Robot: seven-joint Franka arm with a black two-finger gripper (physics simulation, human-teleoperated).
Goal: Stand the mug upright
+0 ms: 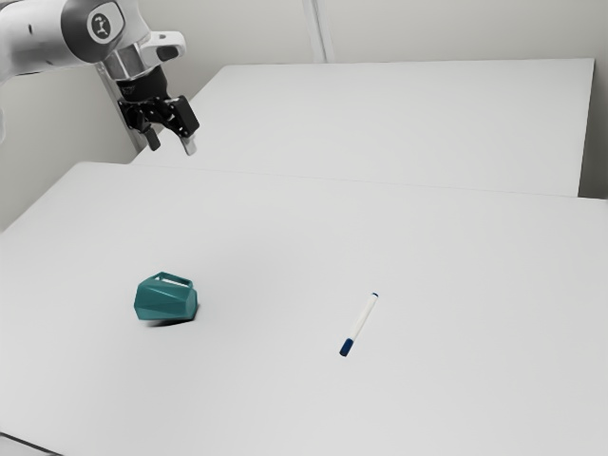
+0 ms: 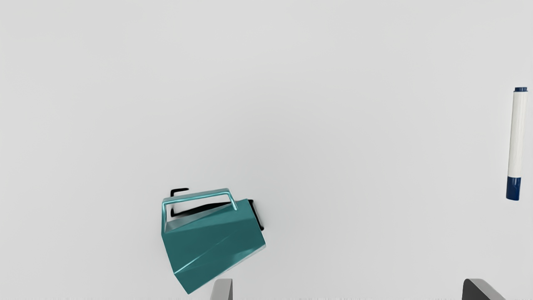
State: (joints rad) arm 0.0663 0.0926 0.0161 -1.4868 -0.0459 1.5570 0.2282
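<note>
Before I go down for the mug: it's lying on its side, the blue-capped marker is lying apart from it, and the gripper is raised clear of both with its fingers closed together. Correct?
Not the fingers: the wrist view shows the gripper open, its fingers wide apart. The mug does lie on its side, apart from the marker, with the gripper raised clear of both.

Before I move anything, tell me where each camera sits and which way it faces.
Exterior view: beside the arm, raised, looking down across the table; the arm and its open gripper show at the upper left.
Wrist view: on the arm's hand, looking down at the table past its own fingertips, which stand apart at the bottom edge.
Shared: the table, the teal mug on its side, and the white-and-blue marker.
</note>
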